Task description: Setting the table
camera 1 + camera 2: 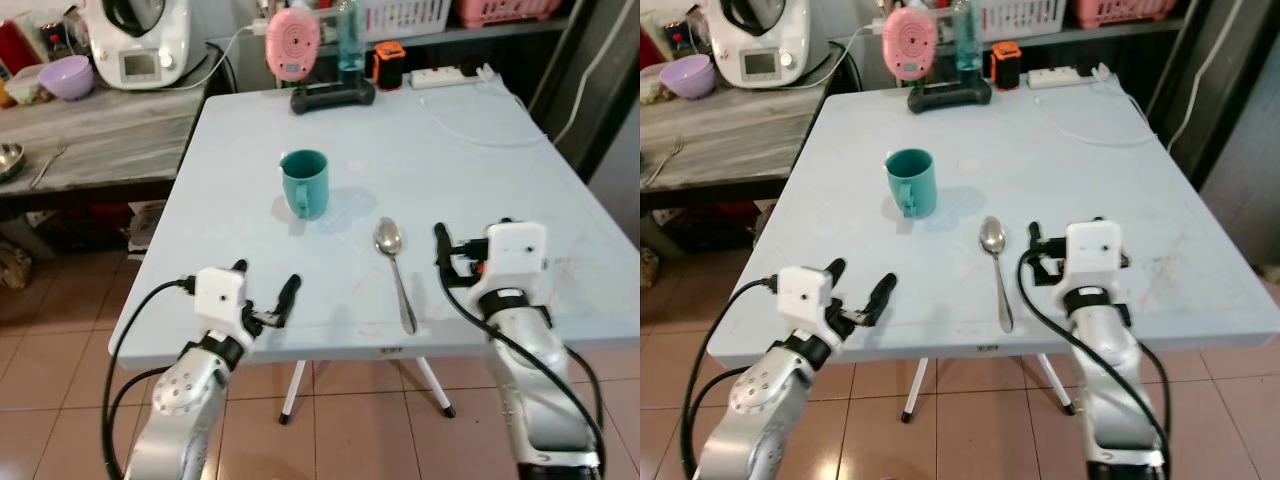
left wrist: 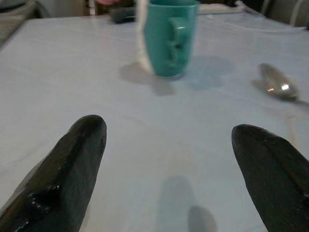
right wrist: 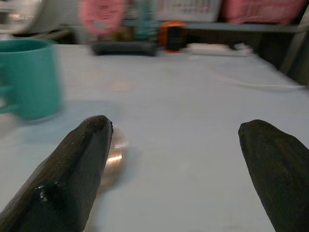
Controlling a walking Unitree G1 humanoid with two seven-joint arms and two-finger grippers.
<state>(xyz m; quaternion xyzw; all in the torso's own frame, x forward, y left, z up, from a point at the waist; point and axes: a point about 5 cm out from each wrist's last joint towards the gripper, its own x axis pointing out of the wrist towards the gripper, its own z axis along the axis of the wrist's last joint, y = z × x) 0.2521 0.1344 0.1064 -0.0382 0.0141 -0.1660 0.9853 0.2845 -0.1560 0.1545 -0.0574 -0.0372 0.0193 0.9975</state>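
Tools wide open, empty — left tool (image 1: 265, 290) near table (image 1: 480, 180) edge, right tool (image 3: 178, 159) beside spoon (image 1: 395, 270).

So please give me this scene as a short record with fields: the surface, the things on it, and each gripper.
surface: pale blue table
cup: teal mug, upright, near the table's middle, handle toward the robot
cutlery: metal spoon, flat on the table, on the mug's right and nearer the robot, bowl away from the robot
back edge: pink round device on a black base, power strip
left gripper: open, empty, at the table's near edge
right gripper: open, empty, low over the table just right of the spoon
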